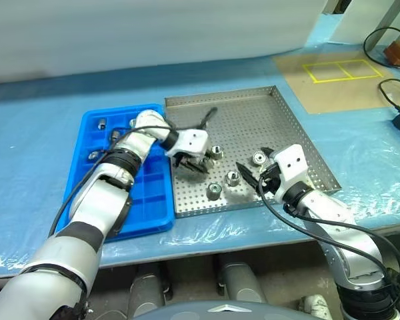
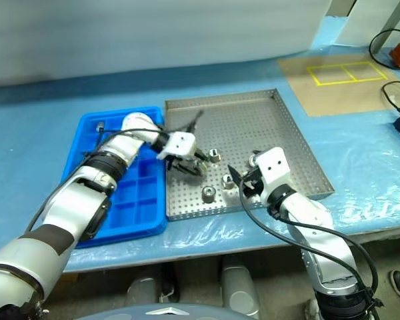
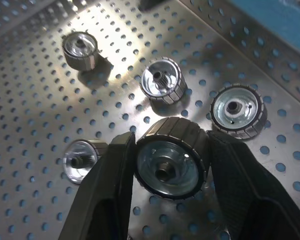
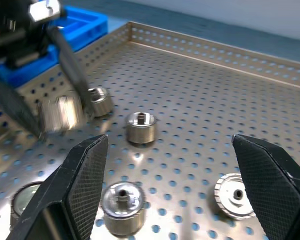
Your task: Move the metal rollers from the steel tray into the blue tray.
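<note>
The steel tray (image 1: 253, 120) lies in the middle of the table with several metal rollers (image 1: 232, 177) loose on its perforated floor. My left gripper (image 1: 190, 164) hovers just above the tray's left part, shut on one roller (image 3: 171, 156) held between its fingers (image 3: 110, 190). Other rollers (image 3: 162, 82) lie on the floor beneath it. The blue tray (image 1: 147, 200) sits against the steel tray's left side, with a few rollers (image 1: 115, 135) in its far compartments. My right gripper (image 4: 177, 175) stands open over the tray's near right part, with loose rollers (image 4: 141, 126) ahead of it.
The steel tray has a low raised rim (image 1: 220, 97). A brown board with yellow tape squares (image 1: 340, 70) lies at the far right, with black cables (image 1: 393, 93) beside it. A blue cover (image 1: 33, 147) wraps the table.
</note>
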You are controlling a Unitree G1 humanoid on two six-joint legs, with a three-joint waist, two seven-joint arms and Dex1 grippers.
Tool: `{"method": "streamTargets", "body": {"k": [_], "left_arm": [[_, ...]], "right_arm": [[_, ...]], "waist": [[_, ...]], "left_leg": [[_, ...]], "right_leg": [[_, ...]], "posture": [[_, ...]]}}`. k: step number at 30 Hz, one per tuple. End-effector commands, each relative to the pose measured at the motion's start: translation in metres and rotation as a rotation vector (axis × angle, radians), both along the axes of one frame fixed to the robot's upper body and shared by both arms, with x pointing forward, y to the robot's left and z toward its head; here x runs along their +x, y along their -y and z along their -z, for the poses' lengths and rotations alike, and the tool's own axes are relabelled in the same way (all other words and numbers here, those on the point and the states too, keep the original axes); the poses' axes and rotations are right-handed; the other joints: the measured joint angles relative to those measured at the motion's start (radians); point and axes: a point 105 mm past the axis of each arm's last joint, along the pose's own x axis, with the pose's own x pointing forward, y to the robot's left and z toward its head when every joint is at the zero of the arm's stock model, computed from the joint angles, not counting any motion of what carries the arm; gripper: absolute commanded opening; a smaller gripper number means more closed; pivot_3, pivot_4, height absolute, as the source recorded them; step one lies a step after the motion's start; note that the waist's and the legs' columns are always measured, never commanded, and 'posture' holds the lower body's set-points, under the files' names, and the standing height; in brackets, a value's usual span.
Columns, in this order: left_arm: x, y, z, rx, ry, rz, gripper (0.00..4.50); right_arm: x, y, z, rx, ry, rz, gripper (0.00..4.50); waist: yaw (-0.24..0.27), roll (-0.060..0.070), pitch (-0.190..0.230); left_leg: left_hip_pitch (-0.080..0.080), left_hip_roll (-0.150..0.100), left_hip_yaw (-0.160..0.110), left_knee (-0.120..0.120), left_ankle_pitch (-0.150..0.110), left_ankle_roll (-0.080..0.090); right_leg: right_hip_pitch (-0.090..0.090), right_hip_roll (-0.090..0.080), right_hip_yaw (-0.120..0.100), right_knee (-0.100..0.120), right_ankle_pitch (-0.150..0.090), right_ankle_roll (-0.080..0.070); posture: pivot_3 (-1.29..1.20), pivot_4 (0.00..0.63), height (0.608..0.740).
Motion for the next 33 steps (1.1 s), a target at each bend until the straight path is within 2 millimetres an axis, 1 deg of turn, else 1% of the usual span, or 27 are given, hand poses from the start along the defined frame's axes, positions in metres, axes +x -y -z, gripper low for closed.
{"method": "streamTargets", "body": {"k": [1,2,4,5,7,8,9,11,14,16,19,21,24,26,30,33], "left_arm": [[-0.011,-0.016,-0.044,-0.192,0.005,-0.048,1.90],[-0.015,-0.024,-0.047,-0.203,0.000,-0.076,1.90],[-0.021,-0.042,-0.047,-0.185,0.029,-0.139,1.90],[-0.022,-0.055,-0.046,-0.168,0.059,-0.184,1.90],[-0.028,-0.081,-0.055,-0.199,0.064,-0.301,1.90],[-0.031,-0.093,-0.058,-0.211,0.061,-0.358,1.90],[-0.035,-0.100,-0.058,-0.217,0.059,-0.401,1.90],[-0.039,-0.118,-0.053,-0.210,0.079,-0.514,1.90],[-0.050,-0.139,-0.046,-0.216,0.075,-0.651,1.90],[-0.055,-0.146,-0.041,-0.224,0.060,-0.708,1.90],[-0.059,-0.156,-0.032,-0.258,0.037,-0.802,1.90],[-0.058,-0.160,-0.030,-0.298,0.023,-0.861,1.90],[-0.056,-0.171,-0.017,-0.265,0.038,-0.942,1.90],[-0.053,-0.180,-0.008,-0.247,0.058,-1.004,1.90],[-0.059,-0.192,0.010,-0.214,0.026,-1.075,1.90],[-0.063,-0.208,0.026,-0.185,-0.008,-1.131,1.90]], "right_arm": [[0.000,-0.011,-0.008,-0.003,0.029,-0.082,4.09],[0.002,-0.012,-0.008,-0.004,0.027,-0.097,4.09],[0.006,-0.018,-0.009,-0.006,0.030,-0.136,4.09],[0.008,-0.022,-0.011,-0.004,0.032,-0.163,4.09],[0.011,-0.035,-0.015,-0.010,0.041,-0.241,4.09],[0.015,-0.041,-0.018,-0.006,0.056,-0.266,4.09],[0.018,-0.045,-0.022,0.004,0.063,-0.283,4.09],[0.020,-0.061,-0.030,0.031,0.065,-0.391,4.09],[0.016,-0.084,-0.032,0.029,0.037,-0.577,4.09],[0.016,-0.091,-0.033,0.017,0.029,-0.650,4.09],[0.019,-0.104,-0.041,0.013,0.043,-0.741,4.09],[0.020,-0.109,-0.045,0.028,0.041,-0.774,4.09],[0.022,-0.113,-0.044,0.031,0.040,-0.794,4.09],[0.023,-0.114,-0.043,0.033,0.039,-0.794,4.09],[0.028,-0.109,-0.038,-0.003,0.045,-0.768,4.09],[0.030,-0.102,-0.034,-0.022,0.042,-0.743,4.09]], "waist": [[0.001,0.000,0.000],[0.003,0.000,0.000],[0.012,0.002,0.001],[0.015,0.002,0.001],[0.023,0.002,0.002],[0.027,0.002,0.003],[0.032,0.002,0.003],[0.057,0.002,0.003],[0.097,0.003,0.003],[0.125,0.002,0.003],[0.163,0.001,0.004],[0.180,0.001,0.004],[0.196,0.000,0.004],[0.198,0.000,0.004],[0.199,0.000,0.004],[0.198,-0.001,0.004]], "left_leg": [[0.000,0.001,0.000,0.000,0.000,0.000],[0.000,0.003,0.000,0.000,0.001,-0.002],[0.002,0.005,0.000,0.000,0.003,-0.006],[0.003,0.005,0.000,0.000,0.002,-0.010],[0.007,0.006,0.000,0.000,0.004,-0.014],[0.008,0.007,0.000,-0.001,0.005,-0.016],[0.008,0.008,0.000,-0.001,0.006,-0.018],[0.009,0.008,-0.001,-0.001,0.008,-0.021],[0.011,0.008,0.000,-0.002,0.009,-0.023],[0.012,0.009,-0.001,-0.005,0.011,-0.026],[0.012,0.009,-0.001,-0.009,0.013,-0.029],[0.012,0.009,-0.001,-0.009,0.013,-0.029],[0.012,0.009,0.000,-0.009,0.013,-0.029],[0.012,0.009,0.000,-0.010,0.013,-0.029],[0.011,0.009,-0.001,-0.010,0.014,-0.030],[0.011,0.009,-0.001,-0.010,0.014,-0.030]], "right_leg": [[-0.001,0.001,0.000,0.001,0.000,0.000],[-0.001,0.002,-0.001,0.001,0.000,0.000],[0.000,0.004,-0.001,0.001,-0.001,-0.001],[0.001,0.005,-0.001,0.001,-0.001,-0.001],[0.003,0.005,-0.001,0.002,-0.001,-0.001],[0.003,0.005,-0.001,0.002,-0.001,-0.001],[0.003,0.006,0.000,0.003,-0.001,-0.001],[0.001,0.006,0.000,0.007,-0.001,-0.001],[-0.002,0.006,0.002,0.015,-0.002,-0.002],[-0.003,0.008,0.002,0.016,-0.003,-0.003],[-0.004,0.008,0.002,0.017,-0.004,-0.004],[-0.004,0.008,0.001,0.017,-0.004,-0.005],[-0.004,0.008,0.002,0.016,-0.004,-0.005],[-0.005,0.008,0.002,0.016,-0.004,-0.005],[-0.006,0.009,0.002,0.016,-0.004,-0.005],[-0.006,0.009,0.002,0.016,-0.004,-0.004]], "posture": [[-0.41,0.150,0.740],[-0.38,0.150,0.740],[-0.35,0.150,0.740],[-0.32,0.150,0.740],[-0.26,0.150,0.740],[-0.25,0.150,0.740],[-0.20,0.150,0.740],[-0.14,0.150,0.740],[-0.06,0.150,0.740],[0.00,0.150,0.740],[0.05,0.150,0.740],[0.08,0.150,0.740],[0.10,0.150,0.740],[0.11,0.150,0.740],[0.09,0.150,0.740],[0.08,0.150,0.740]]}}
